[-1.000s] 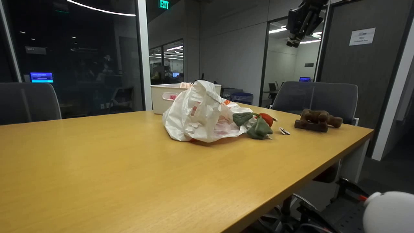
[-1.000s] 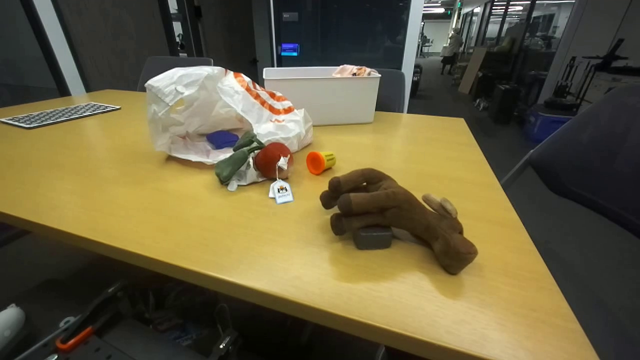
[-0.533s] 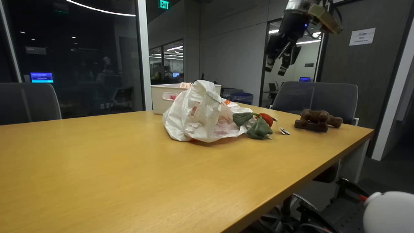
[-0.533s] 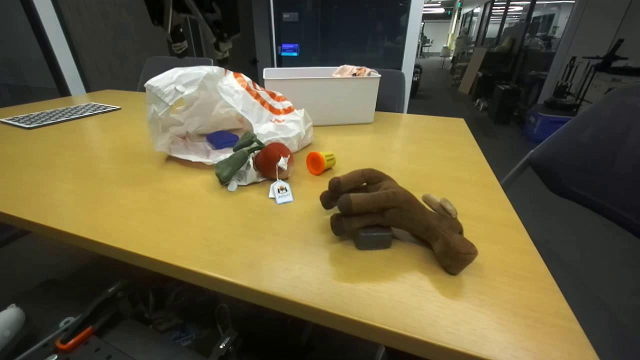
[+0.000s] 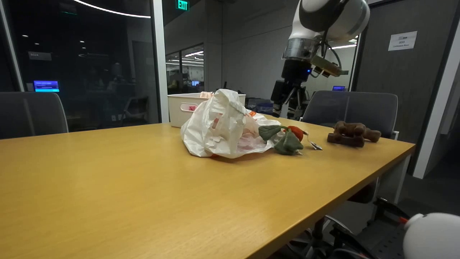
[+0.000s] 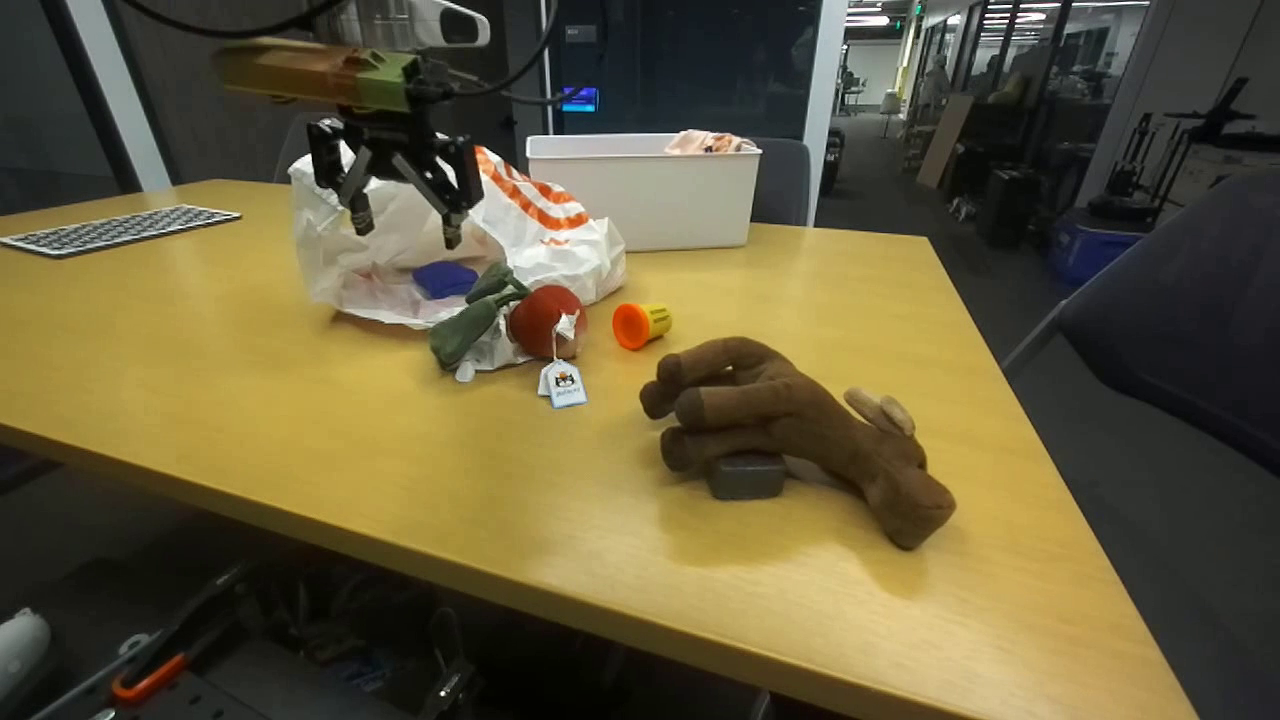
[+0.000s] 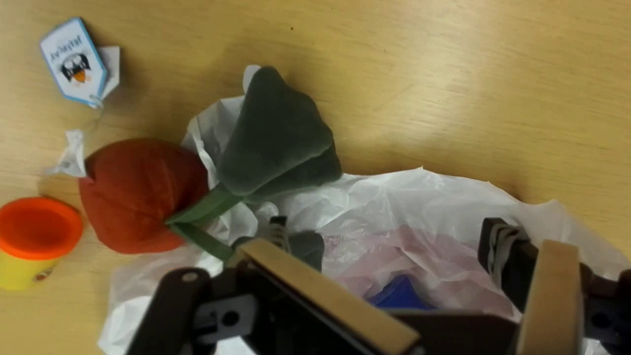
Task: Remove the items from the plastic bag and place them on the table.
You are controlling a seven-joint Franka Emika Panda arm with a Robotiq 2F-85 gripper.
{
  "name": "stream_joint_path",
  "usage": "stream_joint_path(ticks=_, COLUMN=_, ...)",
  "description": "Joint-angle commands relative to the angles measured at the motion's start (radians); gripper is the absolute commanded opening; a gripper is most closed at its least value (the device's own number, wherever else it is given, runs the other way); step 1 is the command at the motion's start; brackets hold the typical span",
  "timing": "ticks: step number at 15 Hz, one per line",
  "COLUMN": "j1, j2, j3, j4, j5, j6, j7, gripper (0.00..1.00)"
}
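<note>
The white plastic bag (image 6: 545,215) lies crumpled on the table (image 6: 480,430), its mouth facing an exterior view. A blue item (image 6: 445,279) shows inside it; in the wrist view only a corner of this blue item (image 7: 400,293) is visible. Across the bag's edge rests a red-orange plush (image 6: 545,318) with grey-green leaves (image 7: 276,133) and a tag. Beside it lies an orange-and-yellow cup (image 6: 642,326). A brown plush (image 6: 810,420) leans over a black block (image 6: 746,477). My gripper (image 6: 407,229) hangs above the bag's mouth, jaws wide apart and holding nothing.
Behind the bag stands a rigid white box (image 6: 640,195) with a pinkish cloth in it. A keyboard (image 6: 120,230) lies on the table's far side. Chairs (image 5: 350,108) stand around the table.
My arm has come down into both exterior views, from high up to just over the bag, and the jaws have spread open. The items and the bag have not moved.
</note>
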Motion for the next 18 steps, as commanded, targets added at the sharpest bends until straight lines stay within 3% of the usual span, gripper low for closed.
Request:
stream_joint_path(ticks=1, j1=0.020, j2=0.081, j3=0.023, j4=0.051, j5=-0.003, j6=0.077, j7=-0.117, gripper=1.00)
stream_joint_path(ticks=12, j1=0.011, j2=0.370, j3=0.094, j4=0.222, j5=-0.025, j6=0.184, j7=-0.270, gripper=1.00)
stream_joint_path(ticks=18, j1=0.001, j2=0.489, j3=0.150, j4=0.245, j5=-0.066, j6=0.406, j7=-0.312, gripper=1.00)
